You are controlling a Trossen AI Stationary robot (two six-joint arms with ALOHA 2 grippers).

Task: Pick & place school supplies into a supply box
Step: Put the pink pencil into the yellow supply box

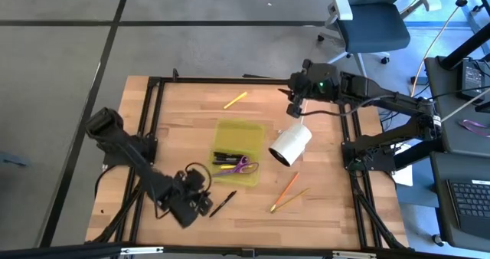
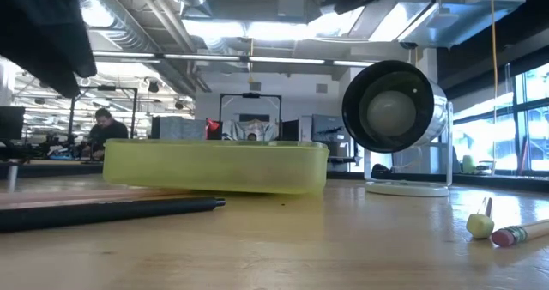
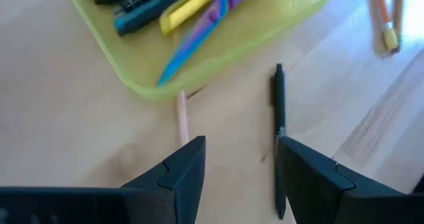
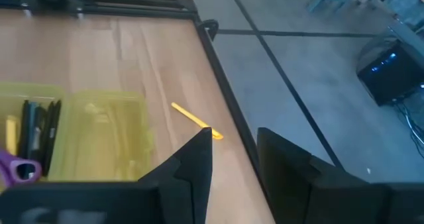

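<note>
The black pen [image 3: 279,141] lies on the table well below your left gripper [image 3: 242,168], whose empty jaws stand apart, so closing now would pinch only air.

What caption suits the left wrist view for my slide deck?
Left gripper, fingers open and empty, above a black pen outside the yellow-green supply box holding purple-handled scissors.

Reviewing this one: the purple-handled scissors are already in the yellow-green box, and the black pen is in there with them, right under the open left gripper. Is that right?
Not quite. The purple-handled scissors do lie in the yellow-green box, but the black pen lies on the table outside it, beside the box's near edge. The left wrist view shows it below the open left gripper; the high view agrees.
</note>
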